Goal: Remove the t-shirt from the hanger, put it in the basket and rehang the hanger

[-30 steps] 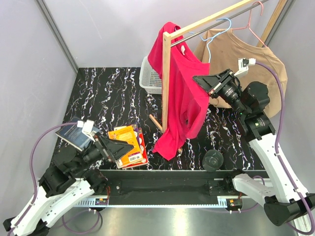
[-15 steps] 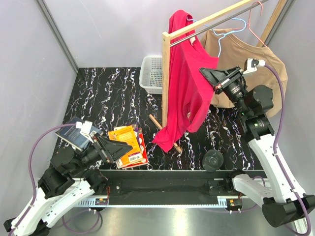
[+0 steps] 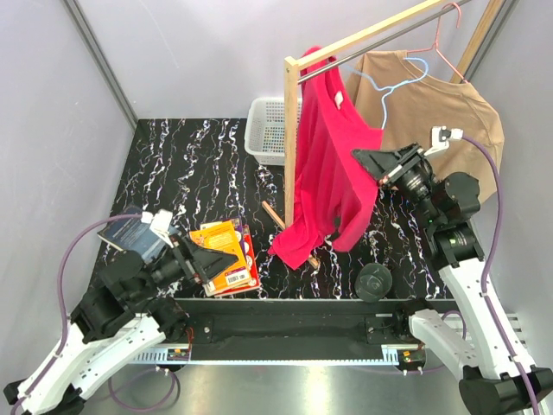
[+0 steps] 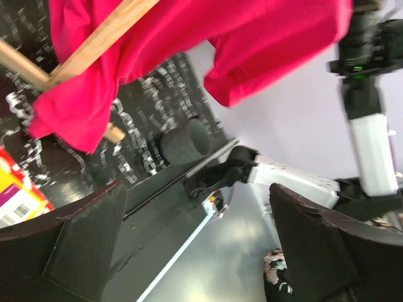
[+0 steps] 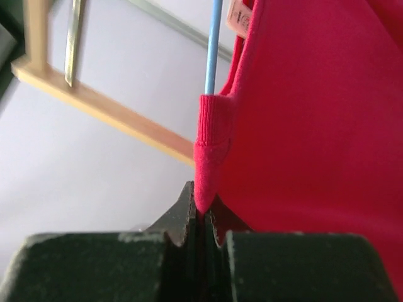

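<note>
The red t-shirt point(image 3: 328, 169) hangs by the wooden rack post, one shoulder still up on the blue hanger point(image 3: 390, 86). My right gripper point(image 3: 359, 158) is shut on the shirt's ribbed collar; in the right wrist view the collar fold point(image 5: 211, 148) is pinched between the closed tips of this gripper point(image 5: 201, 211), with the blue hanger wire point(image 5: 214, 44) just above. My left gripper point(image 3: 212, 259) stays low at the front left, open and holding nothing. In the left wrist view this gripper point(image 4: 201, 251) faces the red t-shirt point(image 4: 189, 38) from below.
A tan shirt point(image 3: 441, 104) on a pink hanger point(image 3: 445, 39) hangs behind on the same rail. The wooden post point(image 3: 291, 147) stands left of the red shirt. A white basket point(image 3: 266, 130), an orange book point(image 3: 226, 255), a wooden stick point(image 3: 272, 214) and a black round object point(image 3: 373, 281) lie on the table.
My right gripper has drawn the collar rightward and a little down. The shirt's top has slid off the post's left side, and more of the blue hanger is bare. The left arm barely moved.
</note>
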Tool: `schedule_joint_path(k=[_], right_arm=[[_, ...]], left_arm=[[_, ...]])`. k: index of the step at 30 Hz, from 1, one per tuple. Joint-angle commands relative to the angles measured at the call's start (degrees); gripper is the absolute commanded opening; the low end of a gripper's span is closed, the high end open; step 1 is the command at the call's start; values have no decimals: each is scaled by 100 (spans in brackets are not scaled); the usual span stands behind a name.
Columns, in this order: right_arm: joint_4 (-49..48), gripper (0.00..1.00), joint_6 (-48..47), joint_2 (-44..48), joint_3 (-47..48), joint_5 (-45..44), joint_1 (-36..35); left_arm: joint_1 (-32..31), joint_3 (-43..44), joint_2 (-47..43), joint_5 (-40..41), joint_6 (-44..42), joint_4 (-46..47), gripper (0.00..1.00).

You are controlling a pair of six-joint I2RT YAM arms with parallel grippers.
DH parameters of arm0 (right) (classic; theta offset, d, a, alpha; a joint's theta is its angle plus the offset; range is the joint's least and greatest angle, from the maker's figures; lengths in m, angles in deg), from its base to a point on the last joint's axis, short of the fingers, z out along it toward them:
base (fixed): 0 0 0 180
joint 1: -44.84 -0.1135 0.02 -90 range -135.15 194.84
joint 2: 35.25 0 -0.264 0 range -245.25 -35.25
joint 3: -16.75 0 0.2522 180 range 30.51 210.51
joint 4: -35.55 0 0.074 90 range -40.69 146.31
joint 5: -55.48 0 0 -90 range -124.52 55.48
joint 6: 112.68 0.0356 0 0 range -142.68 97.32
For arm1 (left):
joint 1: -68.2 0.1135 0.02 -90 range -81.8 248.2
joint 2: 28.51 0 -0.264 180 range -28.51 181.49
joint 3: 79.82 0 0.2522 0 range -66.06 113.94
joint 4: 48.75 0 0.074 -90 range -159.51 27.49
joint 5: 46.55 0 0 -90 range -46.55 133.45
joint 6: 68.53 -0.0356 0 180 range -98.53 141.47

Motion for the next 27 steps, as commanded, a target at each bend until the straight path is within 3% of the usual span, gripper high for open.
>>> schedule_joint_path(k=[1, 4, 8, 13, 15, 16, 19, 21, 27], right_arm=[[802, 0, -1573, 117, 161, 1178, 40], [1776, 0, -2416, 230, 223, 1557, 31], [3268, 0, -3960, 328, 381, 1357, 40], [4037, 0, -4729, 108, 426, 1004, 40], [4038, 0, -4712, 56, 373, 1065, 23], [4020, 0, -4686, 38, 347, 1100, 31], [3950, 0, -4633, 20, 364, 1215, 23], [3923, 0, -4616, 3, 399, 1294, 14], [3879, 0, -4580, -33, 575, 1505, -12]], left_arm=[[-10, 336, 591, 210, -215, -133, 99], [-10, 521, 1066, 447, -259, -247, 99], [-1, 916, 1724, 1052, -241, -178, 99], [218, 1882, 2725, 1345, -513, -28, 96], [768, 2111, 3052, 811, -558, 156, 90], [1051, 2225, 3366, -97, -523, 278, 86], [1931, 2243, 3956, -1550, -154, 1183, 73], [2029, 2541, 4282, -1635, -371, 1431, 72], [2029, 4308, 5952, -2144, -1497, 579, 70]])
